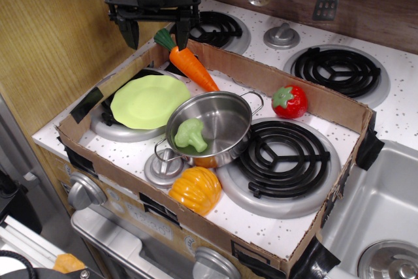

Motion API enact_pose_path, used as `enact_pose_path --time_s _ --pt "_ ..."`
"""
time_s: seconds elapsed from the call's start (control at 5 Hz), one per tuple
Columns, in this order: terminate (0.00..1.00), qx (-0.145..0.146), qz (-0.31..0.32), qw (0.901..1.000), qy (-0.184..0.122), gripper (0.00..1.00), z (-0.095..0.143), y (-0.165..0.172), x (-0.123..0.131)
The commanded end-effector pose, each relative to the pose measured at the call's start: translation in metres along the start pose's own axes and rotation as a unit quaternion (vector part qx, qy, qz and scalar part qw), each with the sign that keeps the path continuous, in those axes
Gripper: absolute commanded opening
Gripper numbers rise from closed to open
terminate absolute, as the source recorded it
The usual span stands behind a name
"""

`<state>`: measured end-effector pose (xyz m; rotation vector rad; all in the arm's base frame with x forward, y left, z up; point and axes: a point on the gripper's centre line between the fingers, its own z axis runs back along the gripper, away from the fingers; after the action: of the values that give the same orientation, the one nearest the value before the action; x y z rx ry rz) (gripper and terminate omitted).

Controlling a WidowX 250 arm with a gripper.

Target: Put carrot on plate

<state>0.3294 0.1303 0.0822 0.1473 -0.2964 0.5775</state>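
The carrot [189,65] is long and orange with a dark green top. It leans on the back wall of the cardboard box, tip down toward the right. The light green plate [149,100] lies flat on the left burner, just left of and below the carrot. My gripper [155,31] is black, open and empty. It hangs above the box's back left corner, over the carrot's green top, without touching it.
A steel pot [219,127] with a green broccoli [190,134] inside stands right of the plate. An orange pumpkin [195,189] sits at the front, a red strawberry [290,100] at the back right. The cardboard box wall [274,83] rings the stove burners.
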Motion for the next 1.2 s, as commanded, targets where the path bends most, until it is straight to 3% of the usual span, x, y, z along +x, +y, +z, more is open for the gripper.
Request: enact_pose_path --time_s 0.0,0.2,0.4,1.0 --pt "0.0 -0.009 0.052 0.9984 -0.019 1.0 -0.012 -0.017 0.009" --pt "0.0 -0.015 0.064 0.9976 -0.021 1.0 -0.016 -0.027 0.011" --pt "0.0 -0.015 0.08 0.9958 -0.041 1.0 -0.015 -0.03 0.015" --pt "0.0 -0.019 0.096 0.994 -0.049 1.0 -0.048 -0.032 0.001"
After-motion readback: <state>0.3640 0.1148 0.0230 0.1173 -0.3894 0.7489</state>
